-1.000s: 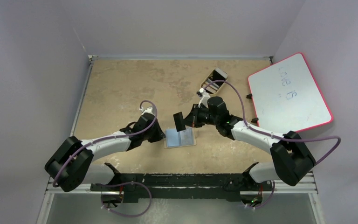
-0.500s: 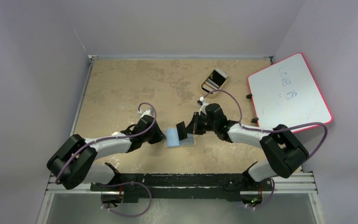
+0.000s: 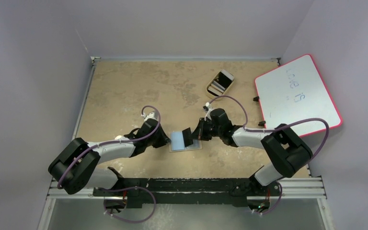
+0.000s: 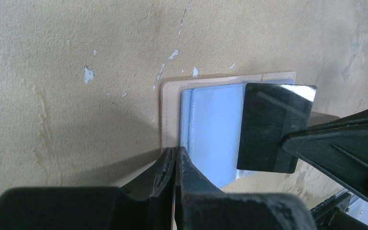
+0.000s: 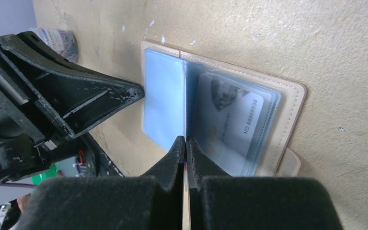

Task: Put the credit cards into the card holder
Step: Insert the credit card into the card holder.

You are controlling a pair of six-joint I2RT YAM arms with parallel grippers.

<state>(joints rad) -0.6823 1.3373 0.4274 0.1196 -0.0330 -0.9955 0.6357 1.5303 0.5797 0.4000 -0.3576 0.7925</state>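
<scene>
Dropped lower since earlier: right gripper (image 3: 194, 135), pinched shut on thin dark glossy credit card (image 4: 273, 127), tilted above open tan bifold card holder (image 4: 170, 110). Closed too, empty: left gripper (image 4: 176, 155), seemingly pinning holder edge. Risk: steep tilt jamming card against sleeve.

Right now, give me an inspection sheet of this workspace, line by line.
Surface: tan table, scuffed, with white flecks.
Job's things: card holder lies open; pale card sits in a clear sleeve; dark card is held over the holder.
Clutter: tray with a phone-like slab, far side; whiteboard at the right edge.
Grippers: left gripper shut, tip at the holder's edge; right gripper shut on the dark card.
Cables: purple cables loop over both arms.
Surroundings: plain grey walls.
</scene>
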